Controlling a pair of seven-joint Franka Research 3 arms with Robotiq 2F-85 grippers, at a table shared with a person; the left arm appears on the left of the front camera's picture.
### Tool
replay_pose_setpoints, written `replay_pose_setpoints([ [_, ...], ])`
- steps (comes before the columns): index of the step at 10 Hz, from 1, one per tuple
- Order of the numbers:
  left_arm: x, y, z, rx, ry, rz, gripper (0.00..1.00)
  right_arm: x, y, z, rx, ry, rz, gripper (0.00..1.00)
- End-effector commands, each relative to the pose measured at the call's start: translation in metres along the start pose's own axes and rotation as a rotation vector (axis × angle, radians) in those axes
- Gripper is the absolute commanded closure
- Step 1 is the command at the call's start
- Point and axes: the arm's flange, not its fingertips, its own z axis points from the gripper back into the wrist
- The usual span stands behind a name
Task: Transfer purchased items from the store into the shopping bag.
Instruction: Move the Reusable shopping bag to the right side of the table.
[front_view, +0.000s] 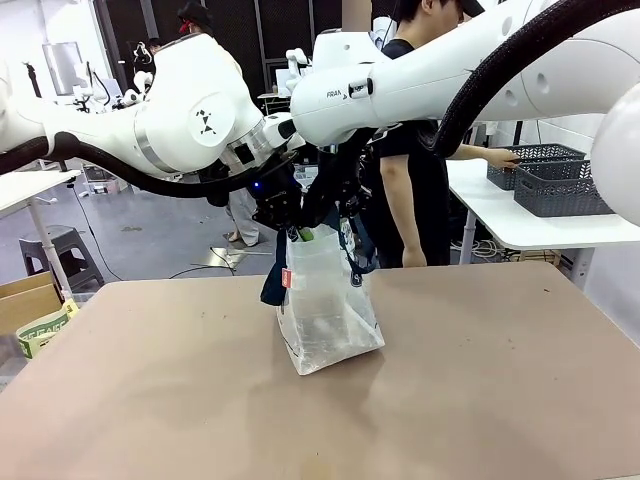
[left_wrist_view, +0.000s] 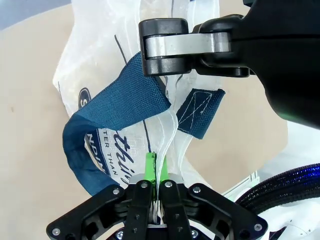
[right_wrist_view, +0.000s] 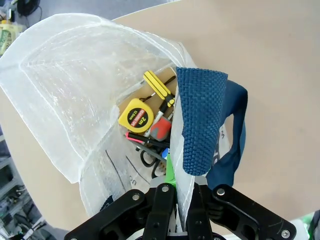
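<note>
The shopping bag (front_view: 327, 315), clear plastic with navy straps and a small red tag, stands upright at the table's middle. Both arms meet over its rim. My left gripper (left_wrist_view: 156, 172) is shut on the thin plastic rim beside a navy strap (left_wrist_view: 125, 105). On the opposite rim my right gripper (right_wrist_view: 173, 177) is shut where the other strap (right_wrist_view: 200, 120) is sewn on. Between them the mouth is held wide. Purchased items lie inside: a yellow tape measure (right_wrist_view: 135, 116), a yellow-handled stick (right_wrist_view: 159, 86), a brown cardboard piece (right_wrist_view: 131, 100) and a red-and-black item (right_wrist_view: 160, 130).
A person (front_view: 410, 150) stands beyond the table's far edge, one hand at the dark grey mesh baskets (front_view: 550, 180) on a white side table at the right. A cardboard box (front_view: 25, 300) sits off the table's left side. Bare tabletop (front_view: 480, 400) surrounds the bag.
</note>
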Motion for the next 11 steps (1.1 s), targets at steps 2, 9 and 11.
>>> replay_pose_setpoints([
  [2, -0.001, 0.000, 0.006, -0.033, -0.018, -0.002, 0.51, 0.000, 0.000, 0.001, -0.003, -0.004, -0.016, 1.00],
  [9, -0.004, 0.000, 0.025, -0.188, -0.003, 0.035, 0.00, 0.001, 0.001, -0.001, -0.014, -0.009, -0.033, 1.00],
  [11, -0.003, -0.003, 0.026, -0.218, -0.010, 0.050, 0.00, 0.000, 0.002, -0.002, -0.016, -0.008, -0.028, 1.00],
])
